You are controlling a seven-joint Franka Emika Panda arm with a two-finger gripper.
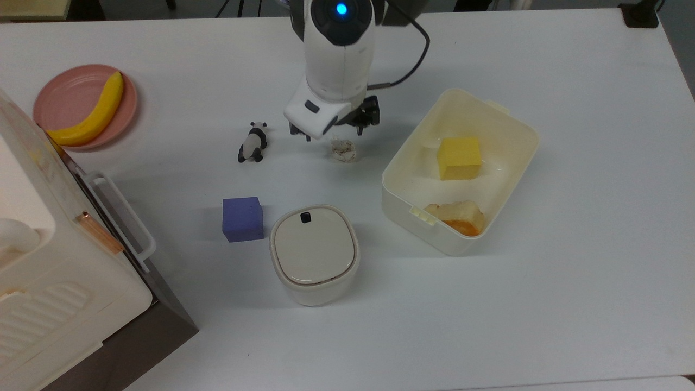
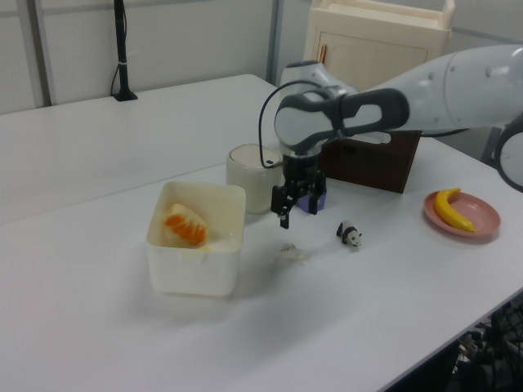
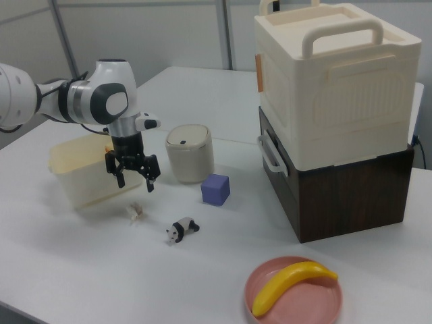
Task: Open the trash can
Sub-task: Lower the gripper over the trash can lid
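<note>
The trash can [image 1: 314, 254] is a small cream bin with a flat beige lid, which lies shut, and a black button [image 1: 305, 217] at the lid's far edge. It stands near the table's middle, and it also shows in the left view [image 2: 249, 175] and the right view [image 3: 189, 155]. My gripper [image 1: 331, 130] is open and empty. It hangs low over a crumpled paper wad [image 1: 343, 150], well short of the trash can. In the right view the gripper [image 3: 135, 182] sits to the left of the bin, fingers spread.
A panda figure [image 1: 252, 142] and a purple cube [image 1: 242, 219] lie near the bin. An open cream tub [image 1: 521, 125] holds a yellow block [image 1: 459, 157] and bread [image 1: 456, 215]. A pink plate [image 1: 62, 95] with a banana [image 1: 95, 111] and a big white appliance [image 1: 54, 260] are at the top view's left.
</note>
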